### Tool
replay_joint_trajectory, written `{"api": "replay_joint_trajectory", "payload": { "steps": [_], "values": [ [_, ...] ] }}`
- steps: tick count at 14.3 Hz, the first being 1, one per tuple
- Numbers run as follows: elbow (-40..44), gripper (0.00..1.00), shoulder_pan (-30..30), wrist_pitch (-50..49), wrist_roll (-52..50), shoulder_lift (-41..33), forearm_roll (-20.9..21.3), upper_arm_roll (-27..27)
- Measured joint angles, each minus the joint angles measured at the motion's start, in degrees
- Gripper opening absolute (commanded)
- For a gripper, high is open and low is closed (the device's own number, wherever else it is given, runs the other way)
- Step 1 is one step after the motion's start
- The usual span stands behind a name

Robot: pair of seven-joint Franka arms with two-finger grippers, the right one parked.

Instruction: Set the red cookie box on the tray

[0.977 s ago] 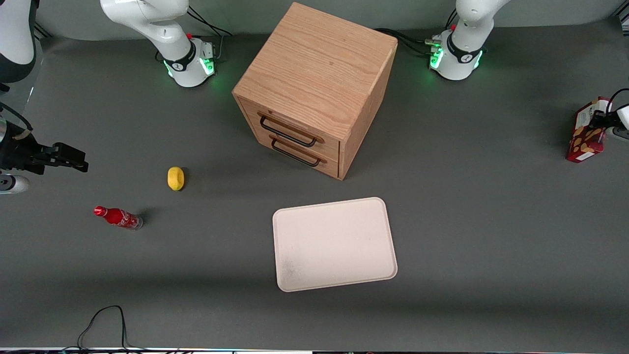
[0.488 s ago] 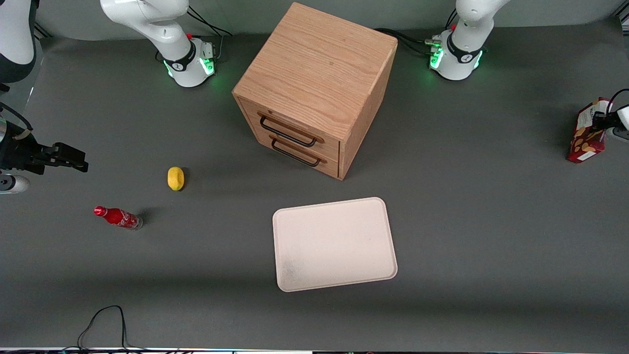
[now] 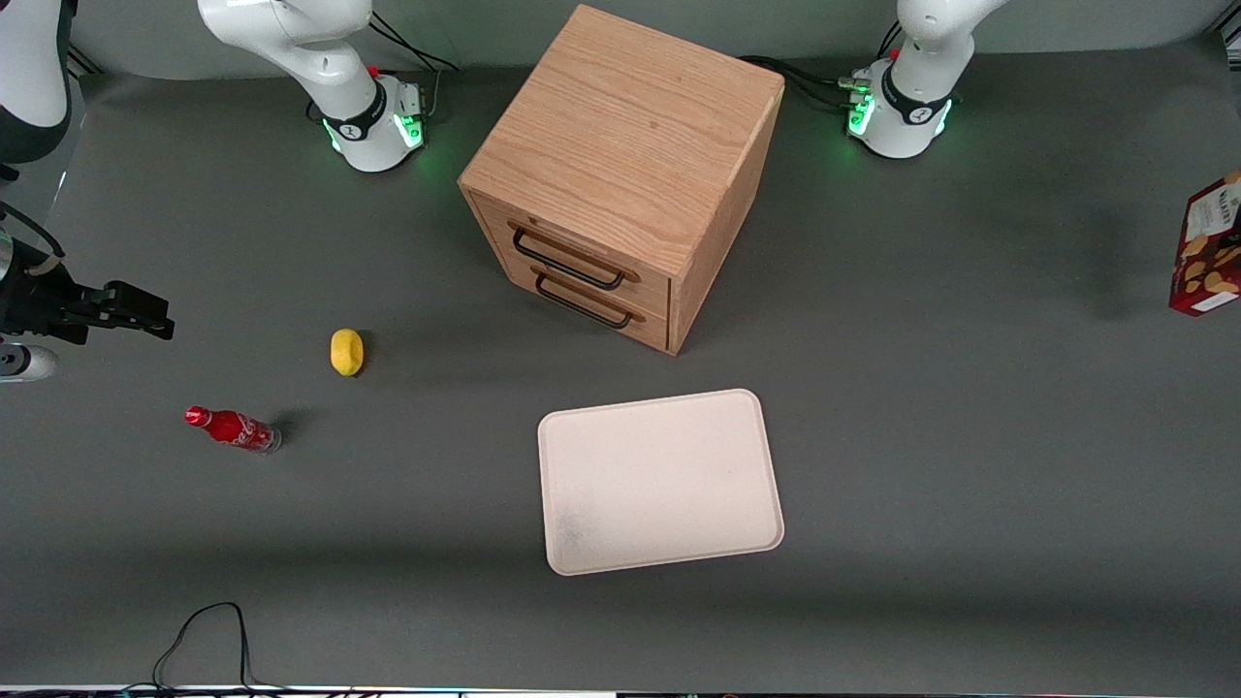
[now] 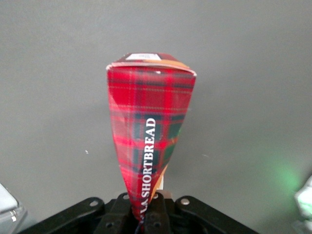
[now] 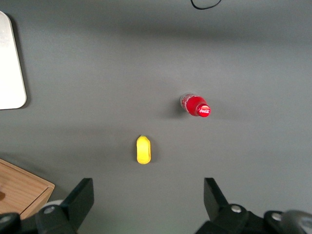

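The red cookie box [image 4: 148, 134] is a tartan carton that stands out from my left gripper [image 4: 148, 217], which is shut on its lower end. In the front view the red cookie box [image 3: 1206, 247] hangs above the table at the working arm's end, at the edge of the picture, and the gripper itself is out of that view. The off-white tray [image 3: 659, 480] lies flat with nothing on it in the middle of the table, nearer the front camera than the cabinet and well apart from the box. A corner of the tray [image 5: 9, 63] shows in the right wrist view.
A wooden drawer cabinet [image 3: 620, 174] with two shut drawers stands above the tray in the front view. Toward the parked arm's end lie a yellow lemon-like object [image 3: 346, 351] and a small red soda bottle [image 3: 233, 428]. A black cable [image 3: 204, 630] loops at the table's front edge.
The box has risen off the table and shifted toward the edge of the front view. The gripper that showed beside it has gone out of that view.
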Motion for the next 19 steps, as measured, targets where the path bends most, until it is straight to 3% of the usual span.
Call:
{"api": "replay_joint_trajectory", "payload": {
  "steps": [5,10,15,19],
  "values": [
    [15.09,0.0,-8.2,-20.04,-10.85,-3.54,0.94,-0.24],
    [20.4,0.0,-9.93,-25.96,-17.16,-3.51,0.82,-3.29],
    [21.97,0.0,-10.5,-27.65,-41.29,-2.51,-3.92,-17.6],
    [25.8,0.0,-14.0,-25.96,-66.44,4.11,-7.89,-28.25]
  ]
}}
